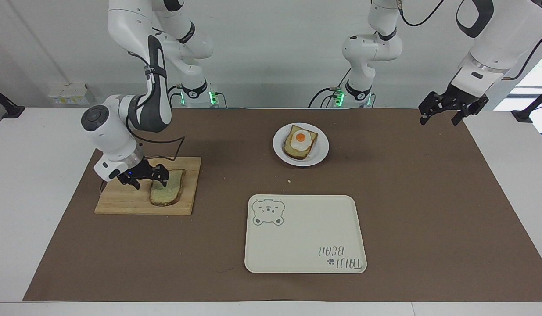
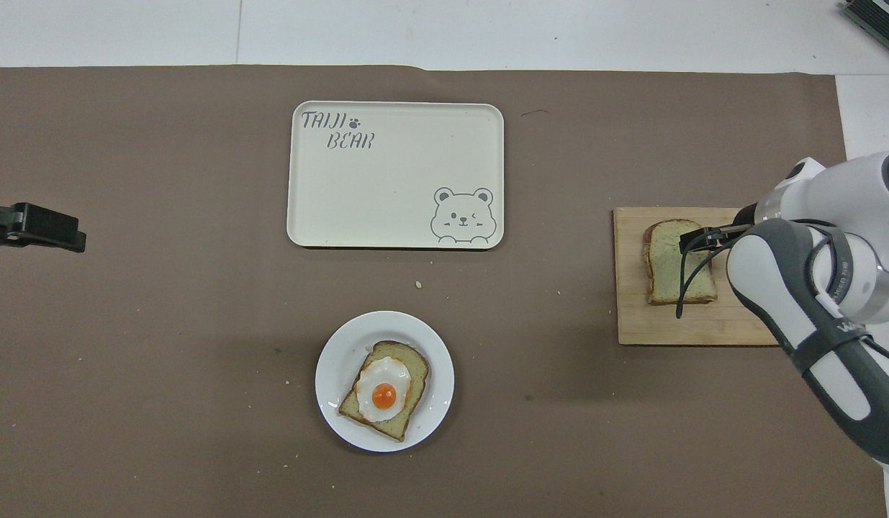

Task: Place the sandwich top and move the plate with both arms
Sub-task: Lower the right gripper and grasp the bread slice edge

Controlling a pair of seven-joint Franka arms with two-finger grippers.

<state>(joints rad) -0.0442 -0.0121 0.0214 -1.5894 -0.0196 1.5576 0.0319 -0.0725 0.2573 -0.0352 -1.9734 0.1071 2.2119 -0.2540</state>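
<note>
The sandwich top (image 1: 167, 193) lies flat on a wooden cutting board (image 1: 121, 199) at the right arm's end of the table; it also shows in the overhead view (image 2: 671, 270). My right gripper (image 1: 150, 181) is open and low at the slice's right edge, one finger over the bread. In the overhead view the arm hides most of this gripper (image 2: 705, 234). The white plate (image 1: 321, 151) holds the egg-topped toast (image 1: 300, 141) mid-table, close to the robots. My left gripper (image 1: 439, 118) is open and waits in the air at the left arm's end of the table.
A cream bear-print tray (image 1: 303, 235) lies farther from the robots than the plate (image 2: 332, 360). A brown mat covers the table. A few crumbs lie between plate and tray.
</note>
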